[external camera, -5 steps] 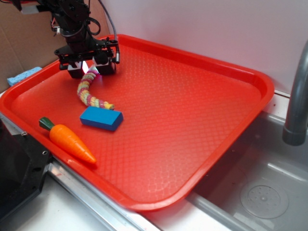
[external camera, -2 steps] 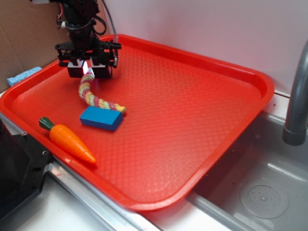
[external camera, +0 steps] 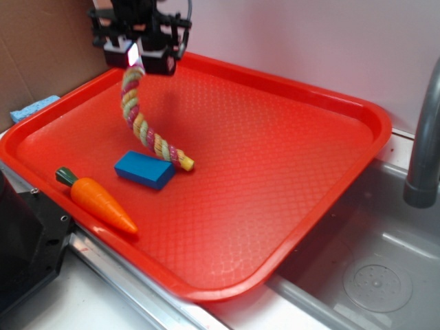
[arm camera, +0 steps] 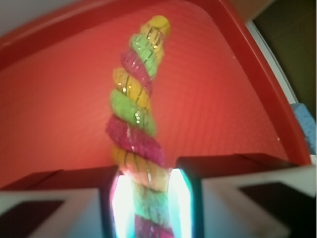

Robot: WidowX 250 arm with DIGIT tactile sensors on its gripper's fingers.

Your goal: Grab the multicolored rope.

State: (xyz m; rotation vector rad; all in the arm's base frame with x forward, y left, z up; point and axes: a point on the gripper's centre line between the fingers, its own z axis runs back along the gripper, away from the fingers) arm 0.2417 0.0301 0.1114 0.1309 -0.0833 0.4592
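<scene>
The multicolored rope (external camera: 143, 126), a twisted cord of pink, yellow and green strands, hangs from my gripper (external camera: 135, 56) at the far left of the red tray (external camera: 289, 172). Its upper end is pinched between the jaws. Its lower end rests on the tray beside the blue block (external camera: 144, 170). In the wrist view the rope (arm camera: 134, 110) runs from between the glowing fingertips (arm camera: 181, 198) out over the tray, and my gripper (arm camera: 148, 203) is shut on it.
An orange toy carrot (external camera: 97, 199) with a green top lies near the tray's front left edge. A blue sponge (external camera: 32, 108) sits left of the tray. A sink basin (external camera: 371, 275) and grey faucet (external camera: 423, 144) are to the right.
My gripper has risen and shifted slightly toward the front, lifting the rope's upper end. The rope now hangs stretched, and its free end has dragged right past the blue block.
</scene>
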